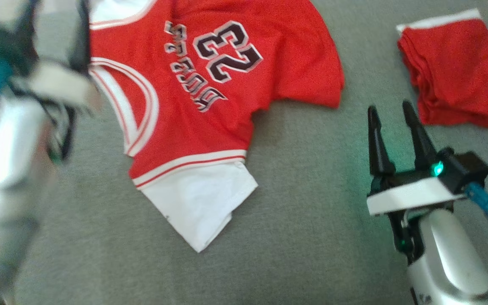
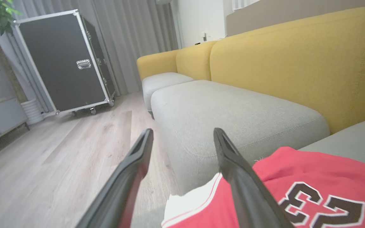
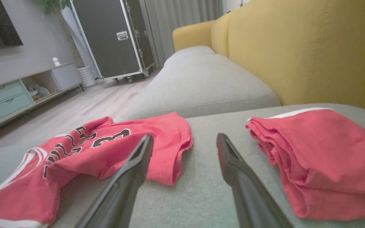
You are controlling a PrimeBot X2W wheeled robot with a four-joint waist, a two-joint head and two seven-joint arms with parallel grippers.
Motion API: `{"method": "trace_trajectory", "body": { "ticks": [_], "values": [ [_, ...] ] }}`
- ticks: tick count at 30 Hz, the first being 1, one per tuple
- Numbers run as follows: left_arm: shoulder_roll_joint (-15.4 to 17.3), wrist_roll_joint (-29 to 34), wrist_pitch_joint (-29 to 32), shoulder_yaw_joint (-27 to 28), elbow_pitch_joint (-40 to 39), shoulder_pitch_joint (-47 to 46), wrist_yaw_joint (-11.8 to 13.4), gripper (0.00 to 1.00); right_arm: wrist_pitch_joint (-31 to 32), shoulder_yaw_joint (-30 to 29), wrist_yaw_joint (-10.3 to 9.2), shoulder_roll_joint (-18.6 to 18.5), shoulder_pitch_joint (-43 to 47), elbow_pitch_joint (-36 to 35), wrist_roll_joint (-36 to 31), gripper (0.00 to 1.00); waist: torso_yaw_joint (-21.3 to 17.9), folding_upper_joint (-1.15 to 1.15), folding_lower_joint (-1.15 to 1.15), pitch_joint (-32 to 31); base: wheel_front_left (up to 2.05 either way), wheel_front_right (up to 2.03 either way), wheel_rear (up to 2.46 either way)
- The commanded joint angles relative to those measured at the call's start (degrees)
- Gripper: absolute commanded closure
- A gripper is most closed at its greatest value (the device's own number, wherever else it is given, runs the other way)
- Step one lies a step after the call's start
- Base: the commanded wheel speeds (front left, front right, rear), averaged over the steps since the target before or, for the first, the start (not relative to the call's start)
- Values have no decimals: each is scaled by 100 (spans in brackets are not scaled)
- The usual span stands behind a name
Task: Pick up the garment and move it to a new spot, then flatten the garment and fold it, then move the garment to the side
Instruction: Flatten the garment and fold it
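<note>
Since the jersey (image 1: pixel 176 127) lies rumpled on the grey sofa seat (image 1: pixel 303 178): flatten next, I judge; draw hem and shoulders outward together, untuck the white flap (image 1: pixel 197 203).
Left gripper (image 2: pixel 183 133): jaws spread, empty, over the jersey's edge.
Right gripper (image 1: pixel 389 111): jaws spread, empty, between the garments.
Count: one jersey, one folded red pile (image 1: pixel 456 72), two grippers.

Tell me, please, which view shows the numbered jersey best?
The head view: the jersey lies nearly whole, seen from above. The left wrist view catches one corner; the right wrist view shows it foreshortened.
</note>
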Motion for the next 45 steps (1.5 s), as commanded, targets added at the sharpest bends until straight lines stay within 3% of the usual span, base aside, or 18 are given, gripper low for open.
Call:
{"method": "trace_trajectory", "body": {
  "ticks": [1, 8, 13, 22, 27, 36, 39, 40, 41, 45],
  "values": [
    [159, -44, -28, 347, -384, 275, 97, 0, -37, 82, -5, -7, 91, -122, -58, 0, 407, 0, 1, -451, 0, 0, 0],
    [-90, -142, -28, 734, -1442, 2130, 384, 0, -37, 104, -5, -7, 359, -32, -59, 0, 600, 0, 1, -758, 0, 0, 0],
    [-155, -142, -29, 876, -1689, 2665, 472, 0, -37, 182, -5, -7, 385, -37, -23, 0, 552, 0, 1, -745, 0, 0, 0],
    [-255, -298, 412, 739, -1407, 2531, 274, 0, -37, 223, -5, -7, 333, -98, -17, 0, 313, 0, 1, -485, 0, 0, 0],
    [-398, -423, 883, 591, -949, 2270, 114, 0, -37, 188, -5, -7, 257, -161, -21, 0, 148, 0, 1, -205, 0, 0, 0],
    [-550, -549, 1407, 529, 18, 1763, 59, 0, -37, 139, -5, -7, 154, -265, 7, 0, -77, 0, 1, 171, 0, 0, 0],
    [-578, -607, 1520, 487, 234, 1682, -95, 0, -37, 113, -5, -7, 137, -284, 24, 0, -118, 0, 1, 219, 0, 0, 0],
    [-583, -613, 1567, 454, 285, 1666, -155, 57, -37, 107, -5, -7, 135, -288, 27, 0, -124, 0, 1, 226, 0, 0, 0],
    [-582, -608, 1592, 424, 327, 1646, -204, 100, -37, 101, -5, -7, 135, -291, 29, 0, -129, 0, 1, 230, 0, 0, 0],
    [-542, -564, 1444, 399, 395, 1553, -296, 100, -37, 79, -5, -7, 123, -274, 32, 0, -135, 0, 1, 226, 0, 0, 0]
  ]
}}
